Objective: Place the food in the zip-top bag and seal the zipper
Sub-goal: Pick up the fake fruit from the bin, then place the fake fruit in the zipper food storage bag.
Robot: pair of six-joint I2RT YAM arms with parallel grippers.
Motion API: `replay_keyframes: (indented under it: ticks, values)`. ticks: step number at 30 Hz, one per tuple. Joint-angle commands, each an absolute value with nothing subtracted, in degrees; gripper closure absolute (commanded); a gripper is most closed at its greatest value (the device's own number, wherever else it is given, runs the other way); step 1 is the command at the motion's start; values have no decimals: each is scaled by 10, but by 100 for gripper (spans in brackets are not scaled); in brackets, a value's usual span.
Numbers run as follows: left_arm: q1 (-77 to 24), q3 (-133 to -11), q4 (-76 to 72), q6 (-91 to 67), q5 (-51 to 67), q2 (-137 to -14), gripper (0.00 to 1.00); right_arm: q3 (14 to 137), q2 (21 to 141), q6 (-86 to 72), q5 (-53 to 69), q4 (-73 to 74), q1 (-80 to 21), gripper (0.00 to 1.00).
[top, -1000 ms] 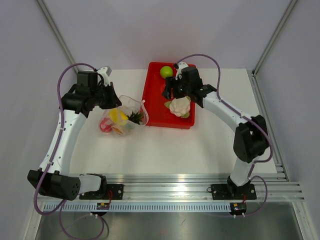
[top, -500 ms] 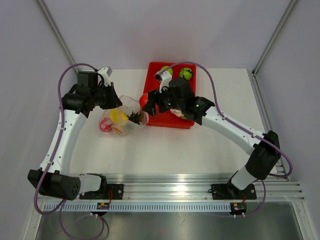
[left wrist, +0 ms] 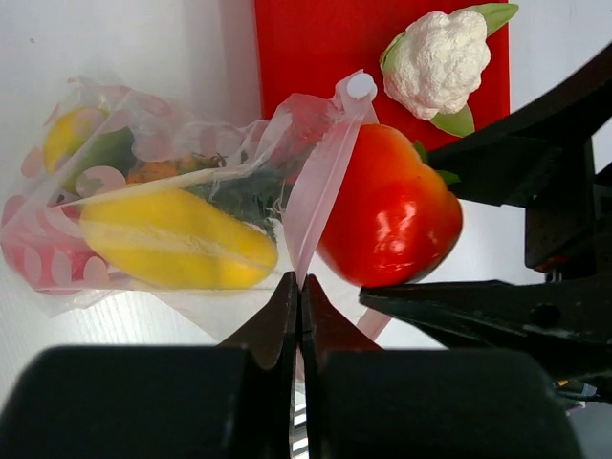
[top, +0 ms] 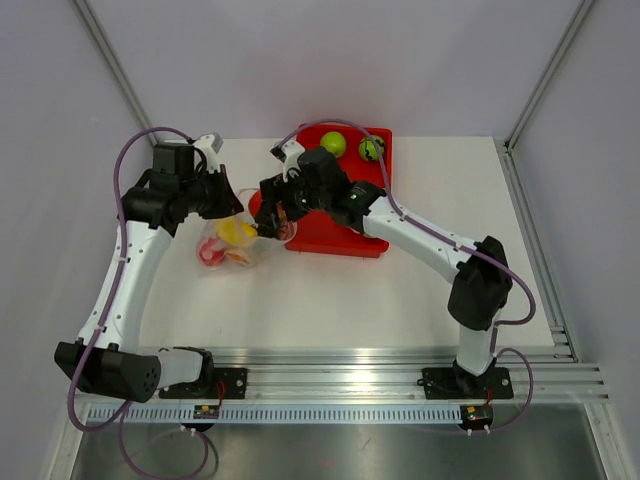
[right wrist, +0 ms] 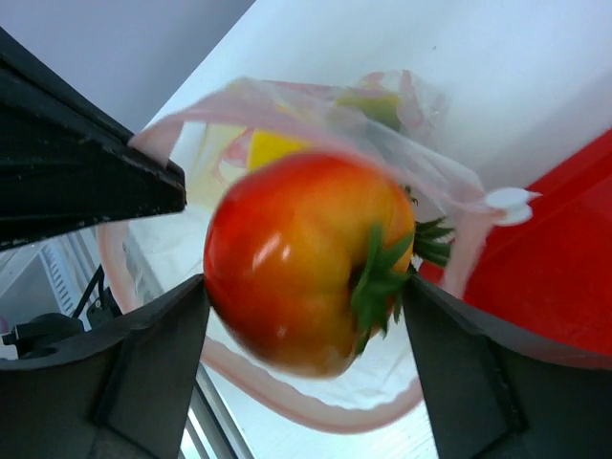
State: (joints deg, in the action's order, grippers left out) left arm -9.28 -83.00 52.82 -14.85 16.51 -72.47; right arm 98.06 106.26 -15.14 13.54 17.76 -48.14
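The clear zip-top bag (top: 232, 243) lies left of the red tray and holds a yellow fruit (left wrist: 177, 239), the pineapple's green leaves and a red piece. My left gripper (top: 236, 207) is shut on the bag's pink zipper strip (left wrist: 316, 206) and holds the mouth up; its jaws (left wrist: 300, 284) are pressed together on the strip. My right gripper (top: 272, 222) is opening around a red tomato (right wrist: 296, 258) with a green stem, right at the open mouth. The tomato also shows in the left wrist view (left wrist: 387, 220). The pink mouth edge (right wrist: 316, 406) loops beneath it.
The red tray (top: 325, 235) stands right of the bag, with two green round fruits (top: 333, 143) at its far end and a white cauliflower (left wrist: 435, 62) on it. My right arm reaches across the tray.
My right gripper has swung left from the tray with the red tomato to the bag's mouth. My left gripper and the bag have stayed in place.
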Motion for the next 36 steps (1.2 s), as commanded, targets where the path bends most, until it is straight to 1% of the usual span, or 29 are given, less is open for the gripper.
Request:
replay_keyframes:
  ticks: [1,5,8,18,21,23,25,26,28,32,33,35,36]
  values:
    - [-94,-856,514,-153,186,-697,100,1049,1090,-149,147,210,-499,10]
    - [-94,-858,514,-158,190,-697,100,1067,1096,-141,135,220,-512,3]
    - [-94,-856,511,-162,192,-698,100,1056,1082,-141,124,221,-512,1]
    - [-94,-847,497,-167,197,-698,100,982,989,-140,84,222,-512,2]
    - [-94,-844,495,-169,200,-699,100,920,937,-155,38,175,-512,7]
    - [-94,-844,491,-168,200,-701,100,872,916,-183,23,152,-512,18]
    - [-94,-844,491,-167,198,-702,100,857,909,-206,4,147,-512,22]
    - [-94,-844,491,-168,199,-702,100,858,919,-221,-18,153,-511,27]
    - [-94,-844,491,-169,197,-701,100,872,935,-240,-39,181,-510,29]
    - [-94,-843,492,-169,196,-696,100,896,976,-251,-55,213,-509,27]
    - [-94,-844,494,-168,194,-693,100,897,990,-260,-62,221,-507,31]
    - [-94,-843,496,-167,192,-692,100,890,998,-265,-62,215,-507,36]
    - [-94,-843,497,-165,191,-688,100,886,999,-265,-61,206,-506,42]
